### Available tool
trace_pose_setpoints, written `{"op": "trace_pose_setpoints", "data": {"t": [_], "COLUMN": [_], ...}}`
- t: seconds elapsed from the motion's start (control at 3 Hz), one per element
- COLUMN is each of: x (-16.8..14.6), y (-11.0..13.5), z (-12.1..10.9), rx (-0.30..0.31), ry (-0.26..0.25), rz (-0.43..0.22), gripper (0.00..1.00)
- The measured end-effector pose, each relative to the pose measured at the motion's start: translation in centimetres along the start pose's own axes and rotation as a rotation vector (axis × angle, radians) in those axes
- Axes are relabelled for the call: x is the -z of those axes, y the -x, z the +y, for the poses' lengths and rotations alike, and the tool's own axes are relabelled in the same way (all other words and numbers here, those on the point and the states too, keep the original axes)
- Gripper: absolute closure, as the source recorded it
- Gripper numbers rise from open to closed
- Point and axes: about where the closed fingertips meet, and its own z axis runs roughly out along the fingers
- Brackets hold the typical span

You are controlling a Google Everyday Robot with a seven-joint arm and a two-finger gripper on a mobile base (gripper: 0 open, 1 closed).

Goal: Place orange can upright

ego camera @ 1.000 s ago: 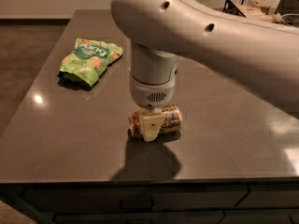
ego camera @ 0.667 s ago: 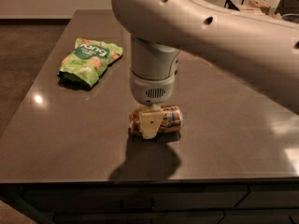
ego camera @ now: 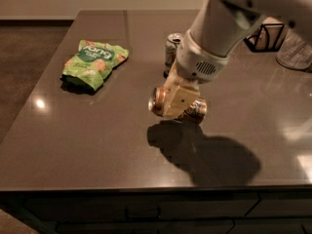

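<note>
Gripper (ego camera: 176, 101) clasps the orange can (ego camera: 197, 110) sideways, apparently lifted off the table (ego camera: 97, 135); next comes turning it upright, then lowering.

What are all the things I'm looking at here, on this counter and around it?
orange can: one, orange-gold, on its side, held just above the counter's middle.
second can: one, pale with a silver top, upright behind the arm.
snack bag: one, green, lying at the left rear of the counter.
wire rack: one, black, at the right rear.
clear object: one, see-through, far right edge; cannot tell what it is.
counter: one, dark grey-brown and glossy, filling the view.
arm: one, white, reaching down from the upper right.
pincer: one, beige, closed on the orange can.
</note>
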Motion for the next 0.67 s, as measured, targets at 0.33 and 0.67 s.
{"op": "trace_pose_setpoints", "data": {"t": [0.33, 0.67], "x": [3.3, 5.5], "y": [-0.8, -0.9], "z": [-1.1, -1.4], "rx": [-0.082, -0.132], "ry": [-0.049, -0.114], "rz": [-0.218, -0.424], "gripper": [1.00, 1.00]}}
